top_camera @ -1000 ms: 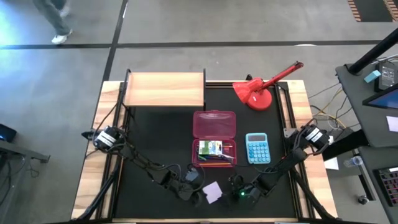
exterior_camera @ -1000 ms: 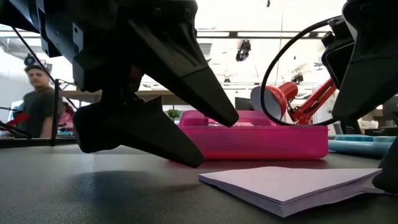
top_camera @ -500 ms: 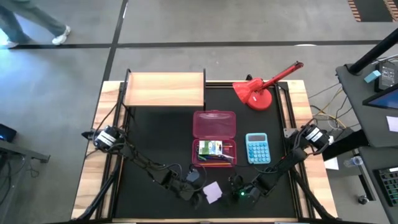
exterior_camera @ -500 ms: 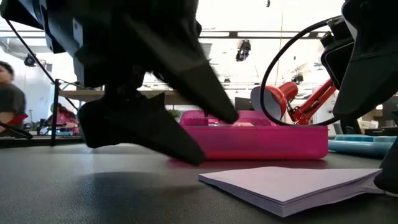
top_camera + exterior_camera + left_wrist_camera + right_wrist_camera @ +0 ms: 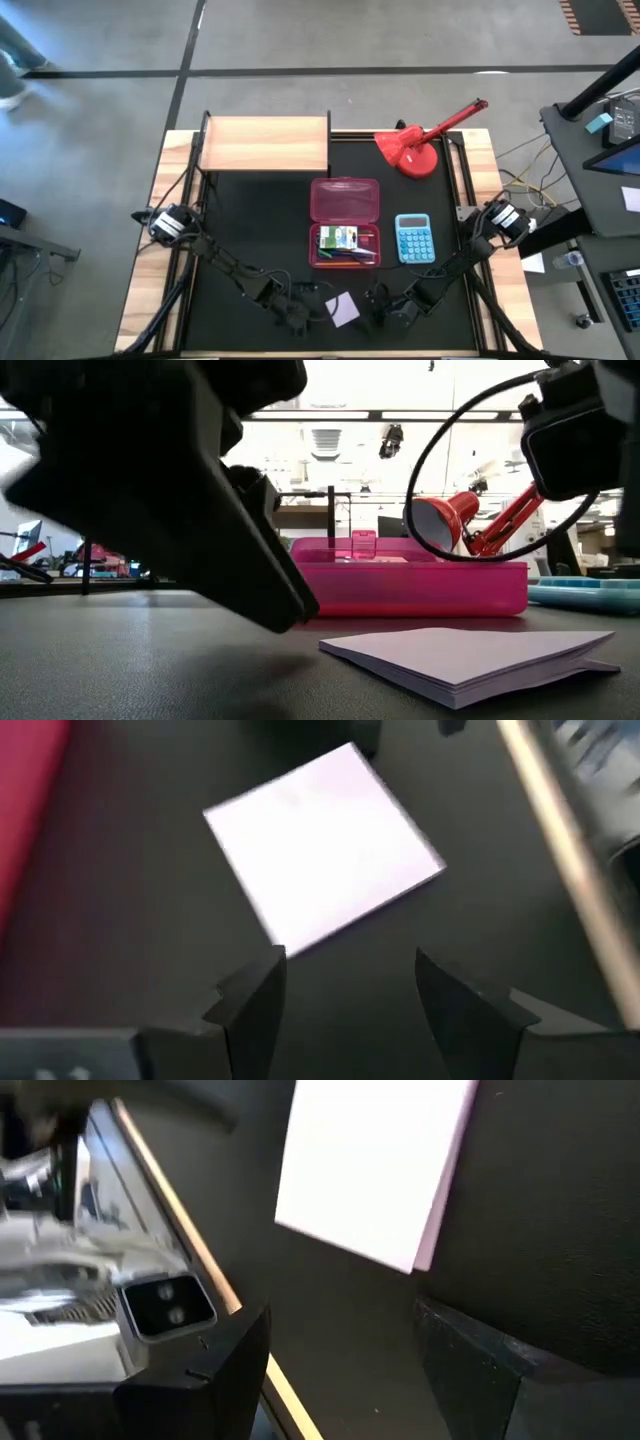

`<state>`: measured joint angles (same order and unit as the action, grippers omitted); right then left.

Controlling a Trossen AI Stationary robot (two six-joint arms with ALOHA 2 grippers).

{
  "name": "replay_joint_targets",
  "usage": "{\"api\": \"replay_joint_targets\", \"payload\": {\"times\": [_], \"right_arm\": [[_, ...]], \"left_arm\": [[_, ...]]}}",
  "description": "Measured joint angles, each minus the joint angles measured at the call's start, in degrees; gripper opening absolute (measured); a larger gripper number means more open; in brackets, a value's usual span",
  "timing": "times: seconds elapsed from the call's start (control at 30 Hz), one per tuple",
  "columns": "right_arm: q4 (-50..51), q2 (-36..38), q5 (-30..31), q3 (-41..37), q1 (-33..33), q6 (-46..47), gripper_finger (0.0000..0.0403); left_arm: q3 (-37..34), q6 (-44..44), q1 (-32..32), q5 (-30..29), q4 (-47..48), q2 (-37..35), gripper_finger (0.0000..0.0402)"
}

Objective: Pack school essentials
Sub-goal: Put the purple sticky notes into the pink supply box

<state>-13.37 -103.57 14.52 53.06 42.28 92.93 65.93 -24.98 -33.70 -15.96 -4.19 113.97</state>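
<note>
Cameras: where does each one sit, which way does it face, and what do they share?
High view: overhead, straight down on the table; both arms, left claw and right claw at the near edge.
Low view: table height, level toward the pink case and red lamp; dark arm parts up close.
Left wrist view: down past its open fingers at the sticky-note pad.
Right wrist view: past its open fingers at the same pad.
Shared: all four show the pad.

Grey concrete floor [image 5: 400, 40] surrounds the table [image 5: 140, 290]; bright ceiling lights [image 5: 330, 440] overhead.
</note>
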Motion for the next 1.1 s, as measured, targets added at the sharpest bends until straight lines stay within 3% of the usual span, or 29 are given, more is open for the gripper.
{"api": "replay_joint_targets", "payload": {"times": [0.17, 0.4, 0.6, 0.83, 1.1], "right_arm": [[0.1, 0.1, -3.8, 0.0, 0.1, -9.4, 0.0231], [1.6, 0.4, -6.1, 0.1, 0.1, -20.3, 0.0231], [6.1, 1.8, -4.2, 0.1, 0.1, -11.2, 0.0231], [5.0, 1.0, 6.5, -0.1, -0.3, -0.4, 0.0231], [3.2, -1.1, 8.0, 0.1, -1.5, 3.7, 0.0231]], "left_arm": [[0.0, 6.1, -0.1, -5.2, 1.4, 0.0, 0.0208], [0.5, 5.8, 0.6, -5.0, -0.3, 2.8, 0.0208], [2.6, 4.3, 0.5, -3.5, -2.0, 5.5, 0.0207], [2.5, 4.4, 0.9, -3.4, -1.9, 5.5, 0.0207], [2.5, 4.4, 1.0, -3.4, -1.8, 5.6, 0.0207]]}}
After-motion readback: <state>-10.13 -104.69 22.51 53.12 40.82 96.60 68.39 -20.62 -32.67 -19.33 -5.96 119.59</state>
